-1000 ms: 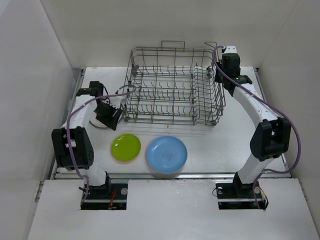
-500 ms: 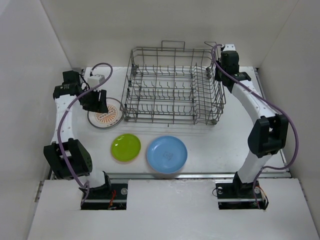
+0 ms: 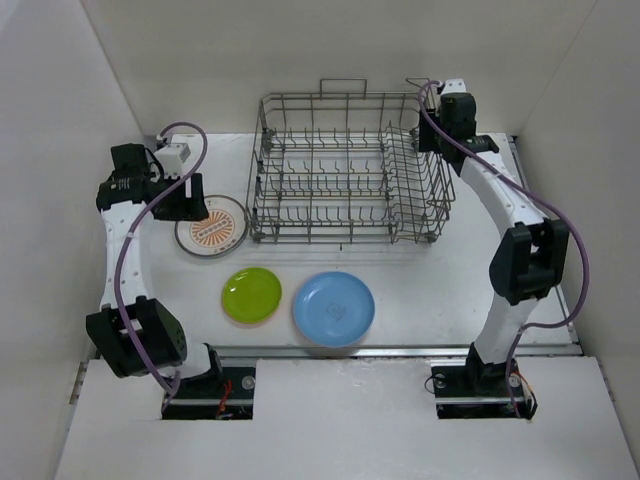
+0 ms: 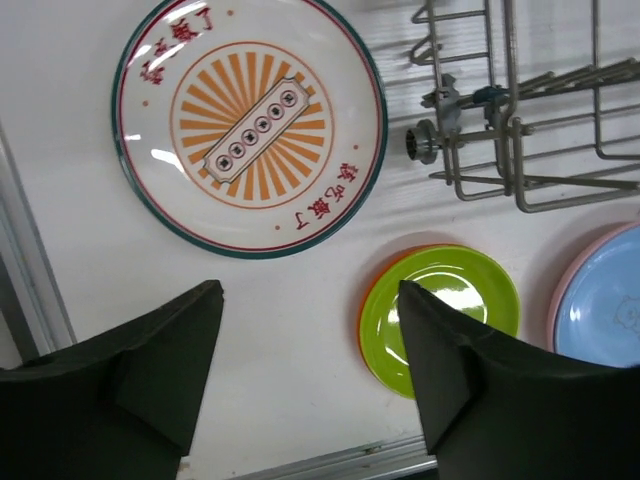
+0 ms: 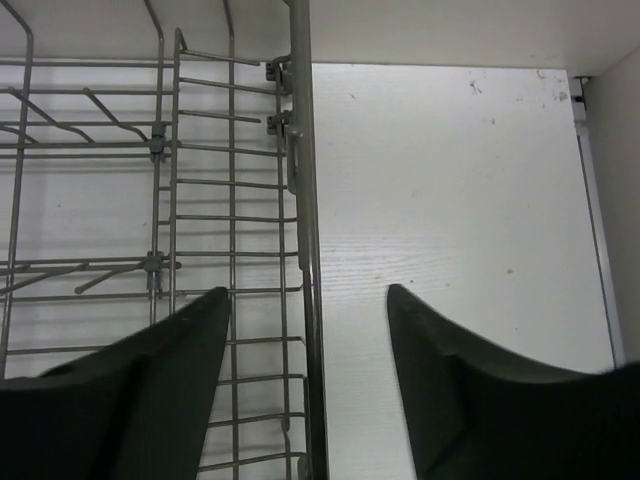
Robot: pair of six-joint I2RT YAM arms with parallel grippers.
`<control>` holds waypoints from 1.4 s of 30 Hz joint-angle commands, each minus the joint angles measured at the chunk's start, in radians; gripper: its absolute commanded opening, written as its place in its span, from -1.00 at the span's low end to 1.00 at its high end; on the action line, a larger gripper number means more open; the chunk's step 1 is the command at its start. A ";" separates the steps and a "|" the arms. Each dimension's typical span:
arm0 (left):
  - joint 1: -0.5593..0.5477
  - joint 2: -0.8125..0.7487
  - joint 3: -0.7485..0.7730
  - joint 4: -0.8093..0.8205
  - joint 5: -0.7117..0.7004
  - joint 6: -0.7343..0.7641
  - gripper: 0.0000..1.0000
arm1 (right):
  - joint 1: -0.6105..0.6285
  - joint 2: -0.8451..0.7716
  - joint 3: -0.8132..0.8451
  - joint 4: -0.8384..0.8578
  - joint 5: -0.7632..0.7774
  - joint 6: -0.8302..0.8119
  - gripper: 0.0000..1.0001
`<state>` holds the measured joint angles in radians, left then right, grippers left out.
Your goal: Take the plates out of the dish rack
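Grey wire, top view: the rack [image 3: 350, 97] stands at the far middle of the table [image 3: 440, 290], and no plate shows among its tines.
Change, top view: a second ago the left gripper [image 3: 188, 205] sat low over the sunburst plate [image 3: 212, 227] at the rack's left end. It has since drawn back to the left, and the plate lies flat on its own, just beside the rack.
Right arm, top view: the right gripper [image 3: 435, 140] has crept toward the rack's far right corner, and the rack looks nudged slightly away from the near edge.
Other plates, top view: the lime plate [image 3: 251, 296] and blue plate [image 3: 334, 309] lie side by side near the front, unmoved.
Meaning: the unloading looks finished or all but finished, with nothing visible left to lift.
Left wrist: the fingers are spread wide with nothing between them. Below lie the sunburst plate, the lime plate resting on an orange plate [image 4: 362, 325], and the blue plate on a pink plate [image 4: 553, 285]. A rack corner shows at upper right.
Right wrist: the fingers are spread and empty, and the rack's right rim wire runs between them. Whether they touch it cannot be told.
Surface: the tabletop is matte white with faint scuffs, and a metal rail [image 5: 592, 190] runs along its right edge.
Room: plain white walls [image 3: 60, 150] close the table in on three sides.
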<state>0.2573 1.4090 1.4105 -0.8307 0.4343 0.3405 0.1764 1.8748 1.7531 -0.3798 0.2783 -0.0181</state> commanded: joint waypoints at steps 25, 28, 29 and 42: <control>0.189 -0.165 -0.081 0.193 -1.011 -0.508 1.00 | -0.002 -0.606 -0.397 0.374 0.918 0.248 1.00; 0.189 -0.165 -0.081 0.193 -0.990 -0.508 1.00 | -0.002 -0.606 -0.397 0.374 0.909 0.248 1.00; 0.189 -0.165 -0.081 0.193 -0.990 -0.508 1.00 | -0.002 -0.606 -0.397 0.374 0.897 0.248 1.00; 0.189 -0.185 -0.119 0.202 -0.979 -0.498 1.00 | -0.002 -0.606 -0.406 0.374 0.845 0.248 1.00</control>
<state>0.4465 1.2522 1.3018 -0.6529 -0.5461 -0.1493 0.1715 1.2892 1.3434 -0.0517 1.1351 0.2180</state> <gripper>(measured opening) 0.997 0.999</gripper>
